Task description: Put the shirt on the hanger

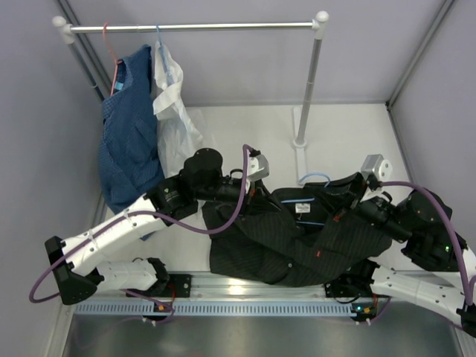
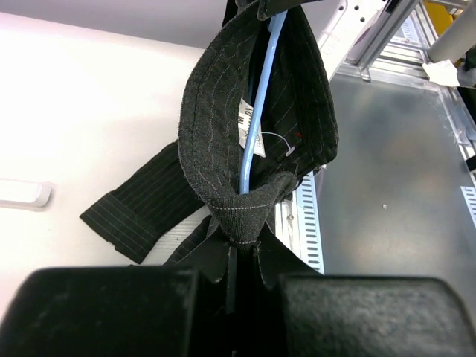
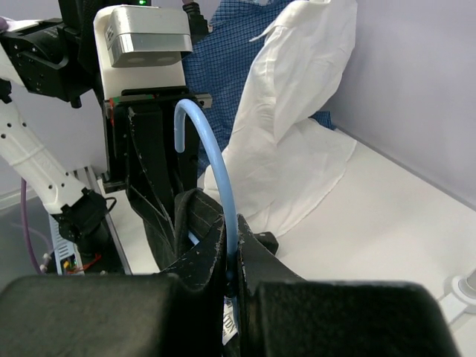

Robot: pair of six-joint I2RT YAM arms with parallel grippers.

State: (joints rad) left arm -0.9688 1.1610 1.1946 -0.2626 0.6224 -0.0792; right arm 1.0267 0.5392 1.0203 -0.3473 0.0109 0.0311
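The black pinstriped shirt [image 1: 297, 238] is held up above the table between the two arms. My left gripper [image 1: 256, 186] is shut on its collar [image 2: 242, 204], which loops up ahead of the fingers in the left wrist view. The light-blue hanger [image 2: 256, 111] runs inside that collar, past the white label. My right gripper [image 1: 342, 195] is shut on the hanger's stem just below the hook [image 3: 212, 160], with the shirt's collar [image 3: 195, 212] gathered round it. The hook [image 1: 314, 178] pokes out behind the shirt in the top view. The hanger's body is partly hidden under fabric.
A clothes rail [image 1: 193, 27] crosses the back, with a post [image 1: 309, 89] on a white foot. On it hang a blue patterned garment [image 1: 130, 141] on an orange-red hanger [image 1: 110, 44] and a white shirt [image 1: 171, 97]. A metal rail [image 1: 245, 286] runs along the near edge.
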